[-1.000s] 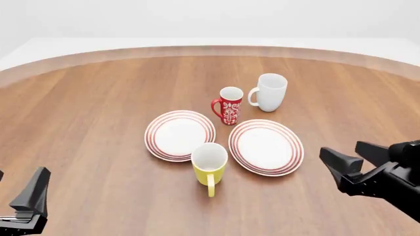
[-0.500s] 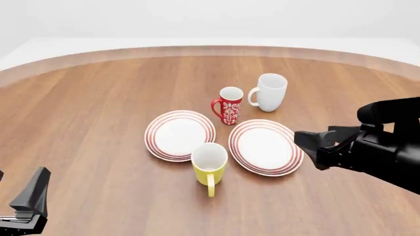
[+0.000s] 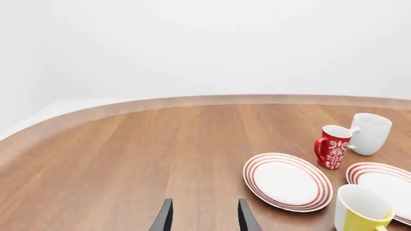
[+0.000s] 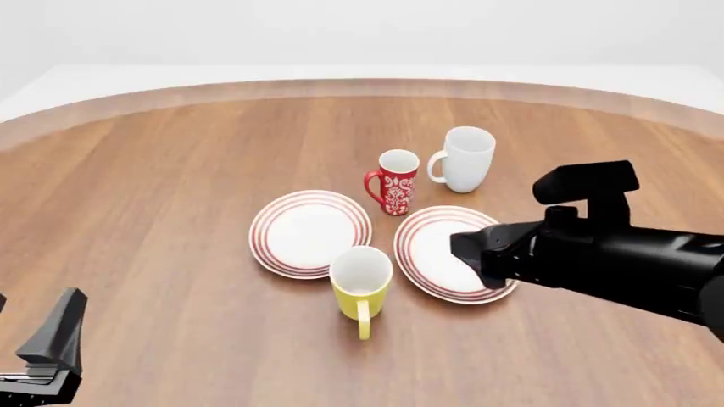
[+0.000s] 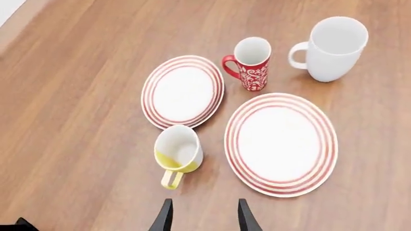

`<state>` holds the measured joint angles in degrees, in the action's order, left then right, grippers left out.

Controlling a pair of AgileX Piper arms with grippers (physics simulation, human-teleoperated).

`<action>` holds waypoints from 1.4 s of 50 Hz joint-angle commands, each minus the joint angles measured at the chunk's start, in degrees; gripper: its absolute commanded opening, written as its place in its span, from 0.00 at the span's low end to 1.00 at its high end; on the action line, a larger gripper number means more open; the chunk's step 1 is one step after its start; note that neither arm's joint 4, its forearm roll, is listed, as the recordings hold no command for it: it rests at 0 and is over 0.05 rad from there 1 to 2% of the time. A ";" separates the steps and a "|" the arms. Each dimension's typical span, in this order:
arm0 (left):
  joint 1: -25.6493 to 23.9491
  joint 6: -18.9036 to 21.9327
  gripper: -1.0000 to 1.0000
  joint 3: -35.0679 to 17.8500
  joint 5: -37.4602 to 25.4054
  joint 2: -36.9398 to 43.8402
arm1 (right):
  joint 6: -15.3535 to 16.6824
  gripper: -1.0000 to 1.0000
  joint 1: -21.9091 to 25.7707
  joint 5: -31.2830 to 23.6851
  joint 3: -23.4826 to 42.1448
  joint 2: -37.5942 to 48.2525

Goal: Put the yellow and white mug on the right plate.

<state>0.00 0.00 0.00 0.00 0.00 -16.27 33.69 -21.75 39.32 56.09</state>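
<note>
The yellow and white mug (image 4: pixel 361 288) stands upright on the table, just in front of the gap between the two plates, with its handle toward me. It also shows in the right wrist view (image 5: pixel 178 151) and the left wrist view (image 3: pixel 361 214). The right plate (image 4: pixel 436 246) is white with red rings and holds nothing; it also shows in the right wrist view (image 5: pixel 280 143). My right gripper (image 4: pixel 476 259) is open and empty and hovers over the plate's right side, to the right of the mug. My left gripper (image 4: pixel 51 348) is open and empty at the near left.
The left plate (image 4: pixel 310 232) lies beside the right one and touches the yellow mug's far side in view. A red patterned mug (image 4: pixel 396 181) stands behind the plates. A larger white mug (image 4: pixel 466 158) stands to its right. The table's curved far edge (image 4: pixel 362 85) runs behind them.
My right arm has moved left and forward, from the table's right side to above the right plate. The left arm and the mugs have not moved.
</note>
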 commanded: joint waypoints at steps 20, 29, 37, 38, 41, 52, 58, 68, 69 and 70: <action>0.00 0.00 1.00 0.00 0.00 0.00 | -2.43 1.00 3.79 1.77 0.97 3.42; 0.00 0.00 1.00 0.00 0.00 0.00 | -5.27 1.00 5.65 3.54 2.40 7.78; 0.00 0.00 1.00 0.00 0.00 0.00 | -8.56 1.00 7.11 3.25 3.79 11.28; 0.00 0.00 1.00 0.00 0.00 0.00 | -8.99 1.00 7.09 3.32 3.79 11.51; 0.00 0.00 1.00 0.00 0.00 0.00 | -10.44 1.00 6.48 3.31 3.77 12.03; 0.00 0.00 1.00 0.00 0.00 0.00 | -12.67 1.00 6.20 5.34 3.45 16.49; 0.00 0.00 1.00 0.00 0.00 0.00 | -12.16 1.00 6.15 3.96 5.31 17.63; 0.00 0.00 1.00 0.00 0.00 0.00 | -10.86 1.00 6.54 1.36 8.71 21.17; 0.00 0.00 1.00 0.00 0.00 0.00 | -10.49 1.00 6.39 1.07 9.09 21.49; 0.00 0.00 1.00 0.00 0.00 0.00 | -10.47 1.00 6.34 1.08 9.18 21.61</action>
<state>0.00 0.00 0.00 0.00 0.00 -27.57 40.17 -18.92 45.82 74.77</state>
